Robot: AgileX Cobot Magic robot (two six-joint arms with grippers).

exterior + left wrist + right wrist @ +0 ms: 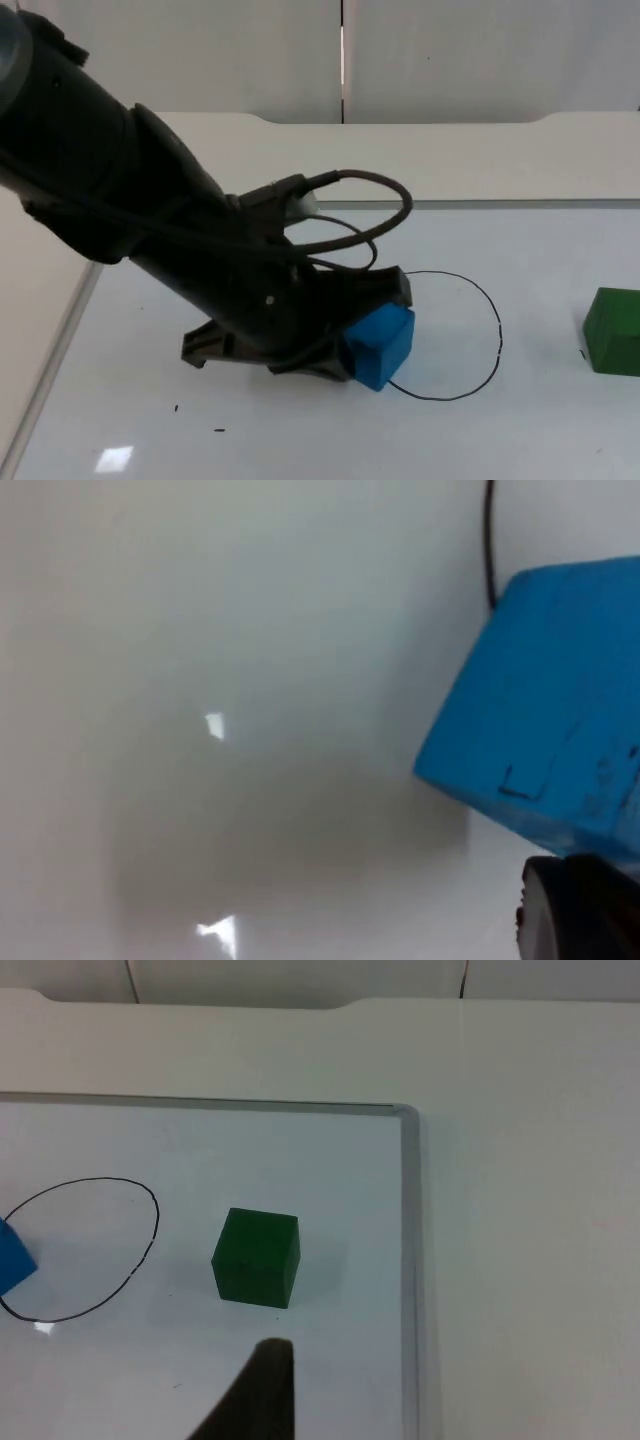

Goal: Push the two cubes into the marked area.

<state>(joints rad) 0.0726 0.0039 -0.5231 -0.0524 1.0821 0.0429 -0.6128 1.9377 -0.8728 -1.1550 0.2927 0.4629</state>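
A blue cube (381, 346) sits across the lower left rim of the black drawn circle (497, 340), partly inside it. My left gripper (340, 350) is low on the board and pressed against the cube's left side, mostly hidden under its own arm. In the left wrist view the blue cube (545, 710) looms close, with a bit of the circle line (489, 540) behind it. A green cube (612, 331) rests outside the circle, to its right. My right gripper (255, 1400) hovers in front of the green cube (257, 1257), apart from it, and waits.
The cubes lie on a whiteboard with a metal edge (410, 1260); beyond it is the bare table (530, 1210). The grey partition wall (450, 50) closes the back. A few small dark marks (218, 431) dot the board near the front.
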